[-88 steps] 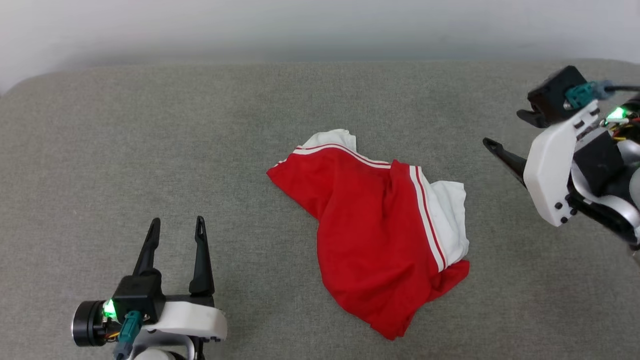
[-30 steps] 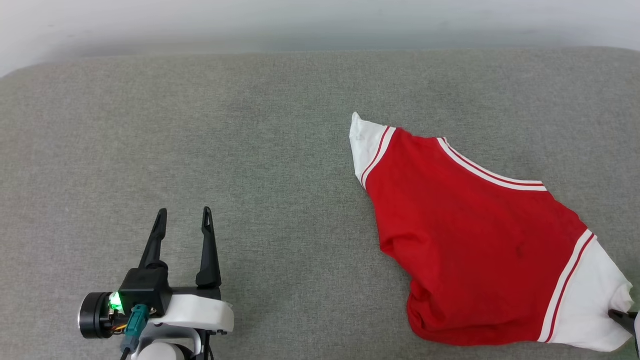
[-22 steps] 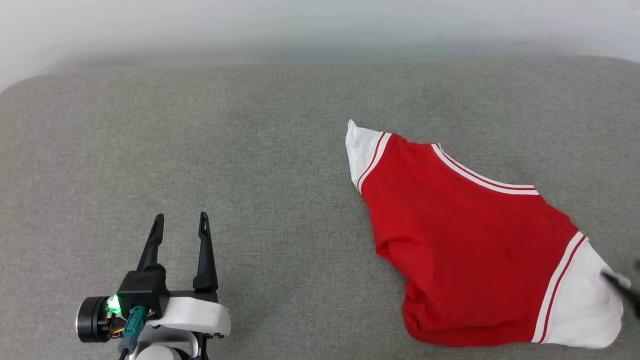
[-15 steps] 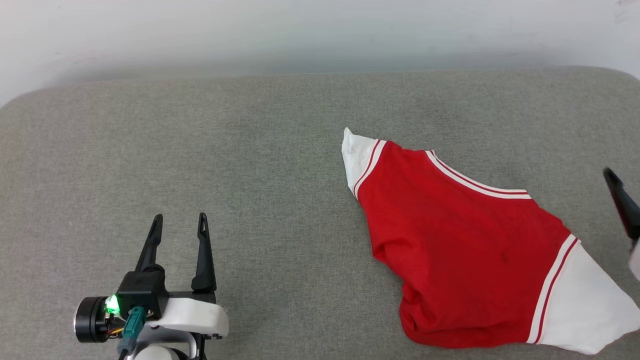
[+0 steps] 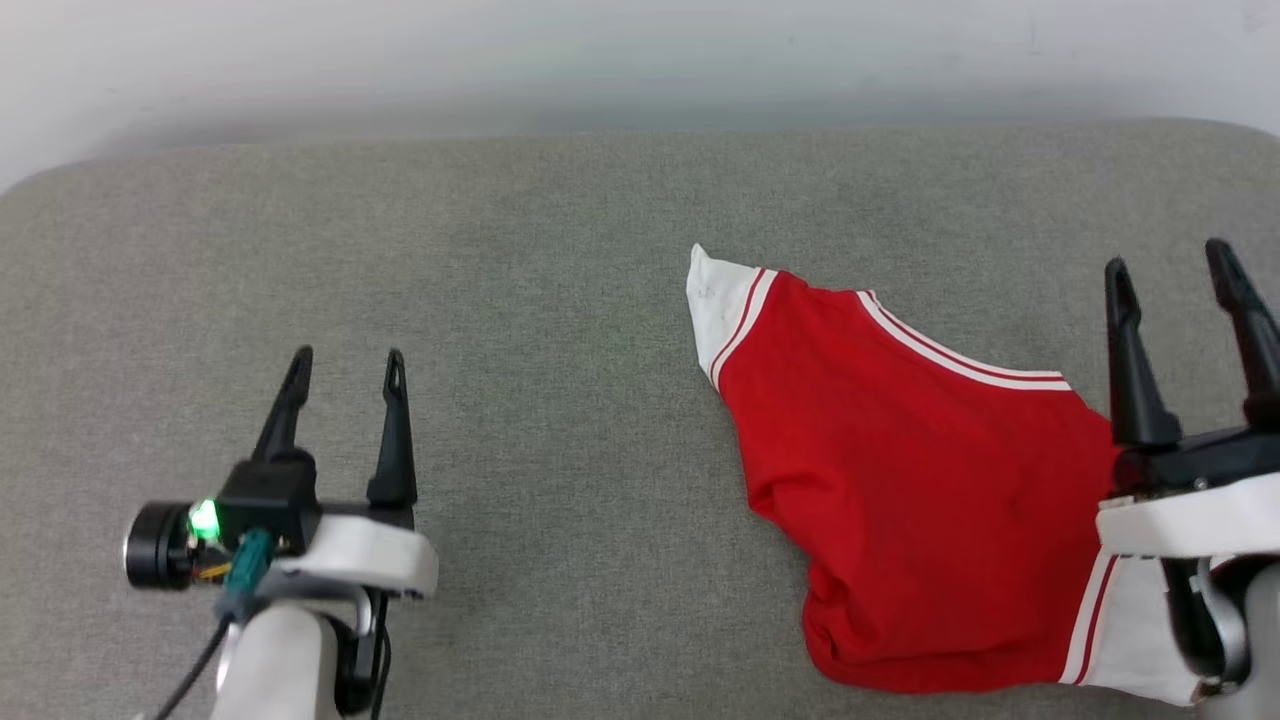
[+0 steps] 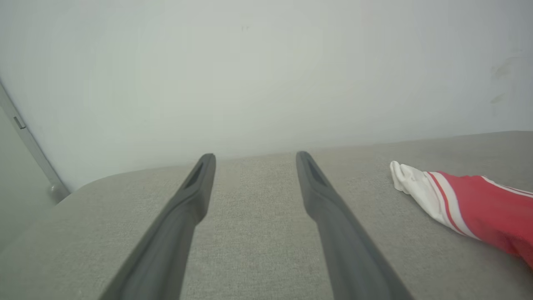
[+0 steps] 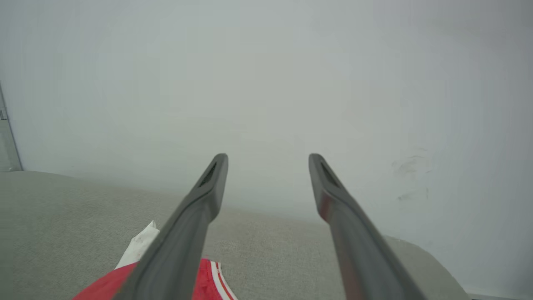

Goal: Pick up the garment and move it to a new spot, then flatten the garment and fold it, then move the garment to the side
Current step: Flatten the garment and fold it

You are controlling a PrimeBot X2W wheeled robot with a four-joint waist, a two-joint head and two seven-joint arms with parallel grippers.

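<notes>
R gripper (image 5: 1167,256) has released garment (image 5: 900,470); its fingers & those of L gripper (image 5: 348,354) gape empty; we rate fabric limp, pinch sleeve hems.

Garment (image 5: 920,500): thin soft cloth, matt throughout, red body and white sleeves alike; the surface is lightly creased.

Table (image 5: 560,300): covered in grey woven cloth, matt, with a fine even grain that looks slightly rough.

Left gripper (image 5: 345,362): fingers (image 5: 393,440) of dark plastic, smooth, with a dull sheen. Wrist shell (image 5: 370,560) of white plastic, smooth and semi-gloss.

Right gripper (image 5: 1170,265): fingers (image 5: 1128,370) and shell (image 5: 1190,520) look to be the same dark and white plastics.

Wall (image 5: 600,70): pale, smooth, matt, with faint scuff marks (image 7: 410,164).
</notes>
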